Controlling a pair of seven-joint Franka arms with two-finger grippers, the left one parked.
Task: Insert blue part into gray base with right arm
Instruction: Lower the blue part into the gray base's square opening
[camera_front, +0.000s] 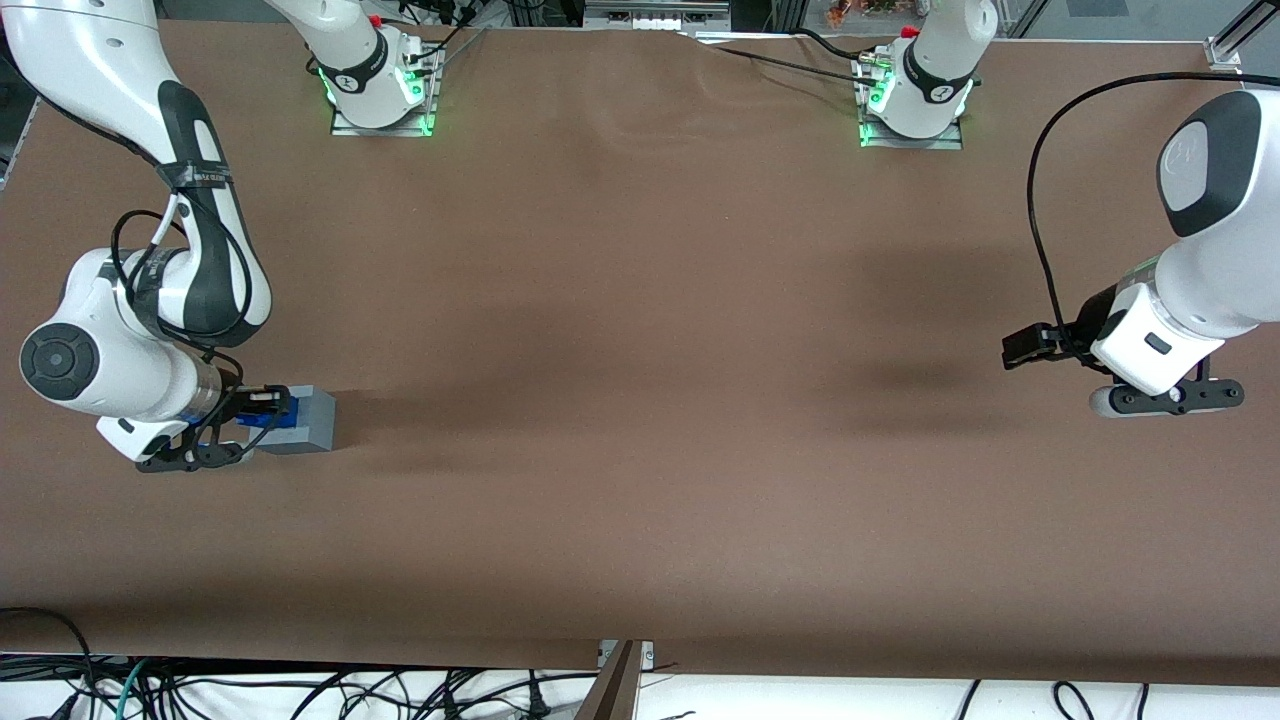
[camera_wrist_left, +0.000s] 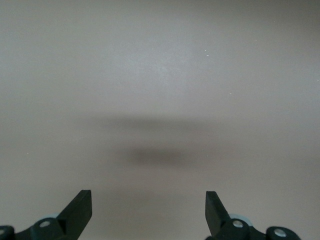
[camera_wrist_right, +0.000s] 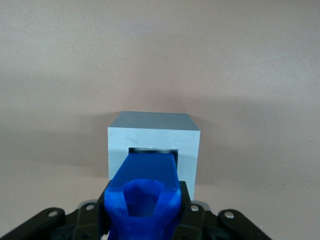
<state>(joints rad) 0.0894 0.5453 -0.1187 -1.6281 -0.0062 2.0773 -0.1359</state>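
Two plastic pieces meet at the working arm's end of the brown-covered table (camera_front: 640, 420), where the right arm (camera_front: 150, 290) reaches down to the gray base (camera_front: 305, 420). Its gripper (camera_wrist_right: 142, 212) is clamped on the blue part (camera_wrist_right: 145, 192), one black finger (camera_wrist_right: 92, 217) pressed to each flank, and the part's leading end sits at, and appears just inside, the square recess in the face of the gray base (camera_wrist_right: 155, 137) that points toward the wrist camera.

Both pieces look like hard, rigid plastic, probably light and not fragile, though smooth enough to slip under a glancing push. Judging by its size, the base would slide on the cloth rather than resist if the part went in crooked, since nothing braces it. The blue part's flat flanks, where the fingers already sit, seem the sound place to grip; its hollow, faceted rear end offers little to squeeze.

From the front camera the blue part (camera_front: 262, 412) shows only as a sliver between the gripper (camera_front: 250, 408) and the base, so how deep it sits cannot be read there. The wrist camera hides the recess floor, and the fit along the part's lower edge is covered by the part itself. A thin pale line shows along the upper edge of the opening, perhaps a gap. The fingertips are masked by the blue body, and the lower gripper body runs out of frame.
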